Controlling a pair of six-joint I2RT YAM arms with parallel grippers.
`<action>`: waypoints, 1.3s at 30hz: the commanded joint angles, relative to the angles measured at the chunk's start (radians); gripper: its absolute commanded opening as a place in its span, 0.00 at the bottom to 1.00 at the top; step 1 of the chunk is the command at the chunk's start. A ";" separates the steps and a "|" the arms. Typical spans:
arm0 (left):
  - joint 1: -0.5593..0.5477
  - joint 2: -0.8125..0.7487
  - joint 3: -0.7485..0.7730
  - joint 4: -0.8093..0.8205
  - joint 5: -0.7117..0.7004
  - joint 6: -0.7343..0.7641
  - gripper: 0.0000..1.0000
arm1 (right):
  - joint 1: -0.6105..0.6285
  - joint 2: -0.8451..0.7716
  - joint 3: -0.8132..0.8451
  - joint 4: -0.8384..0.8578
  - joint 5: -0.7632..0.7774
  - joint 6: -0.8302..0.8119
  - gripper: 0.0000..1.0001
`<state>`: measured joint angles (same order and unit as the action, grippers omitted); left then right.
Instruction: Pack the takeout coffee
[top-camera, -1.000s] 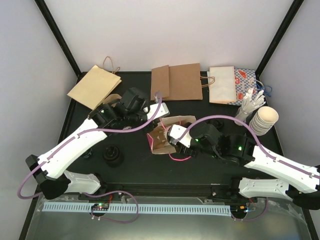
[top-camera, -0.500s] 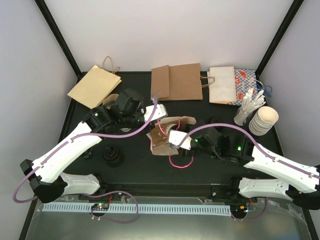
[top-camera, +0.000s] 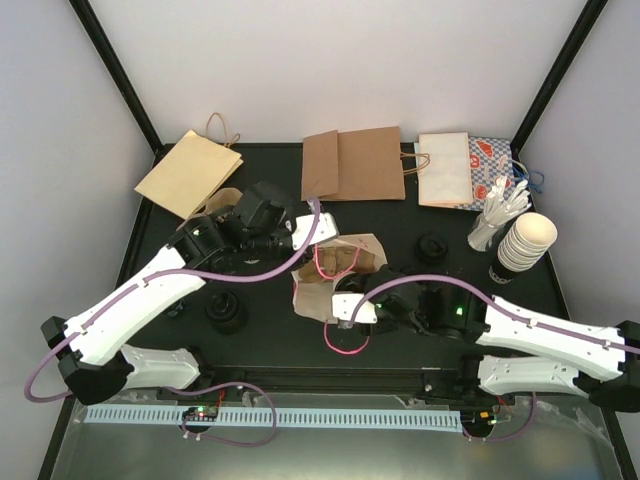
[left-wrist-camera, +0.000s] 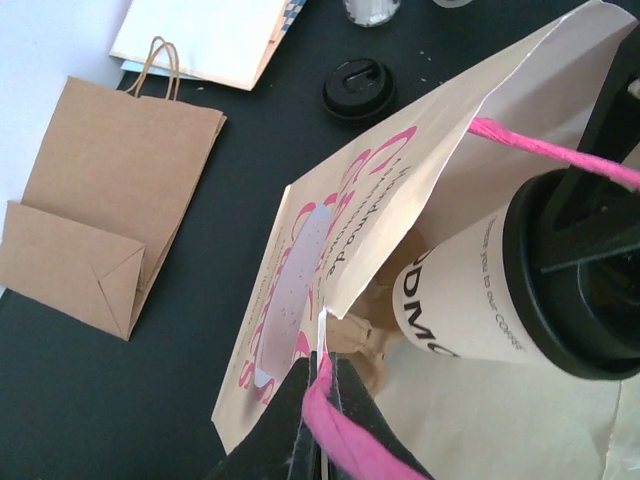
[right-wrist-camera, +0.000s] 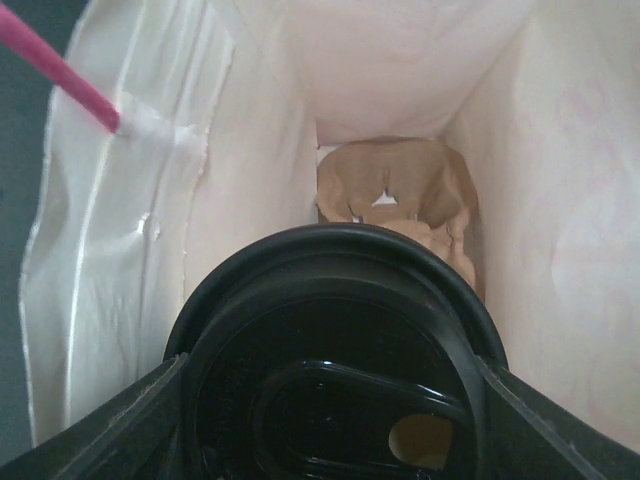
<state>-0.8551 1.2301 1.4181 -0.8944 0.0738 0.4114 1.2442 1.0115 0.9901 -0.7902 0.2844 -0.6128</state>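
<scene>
Cup (left-wrist-camera: 460, 300), one, lidded, partly inside one pink-handled bag (left-wrist-camera: 360, 200), right claw (right-wrist-camera: 335, 400) gripping.

Top view bright, evenly lit; faint shadows on matte black table (top-camera: 270, 345). Left wrist: white paper cup (left-wrist-camera: 470, 290) sharp.

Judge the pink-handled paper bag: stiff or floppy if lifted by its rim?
Probably floppy: the bag is thin, creased paper, bowing away from where the left gripper pinches its rim. Likely light itself, but the lidded cup partly in its mouth could drag one end down, so it may fold.
</scene>
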 joint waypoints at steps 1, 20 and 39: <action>-0.032 -0.018 -0.010 0.033 -0.026 0.014 0.02 | 0.060 -0.006 -0.052 0.098 0.069 0.006 0.56; -0.120 -0.117 -0.056 0.019 0.085 -0.255 0.62 | 0.247 -0.051 -0.211 0.164 0.304 0.147 0.56; 0.425 -0.038 -0.080 0.098 0.285 -0.616 0.99 | 0.242 -0.066 -0.231 0.179 0.306 0.123 0.56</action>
<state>-0.5144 1.1011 1.3716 -0.8539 0.2638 -0.1108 1.4826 0.9657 0.7708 -0.6487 0.5678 -0.4896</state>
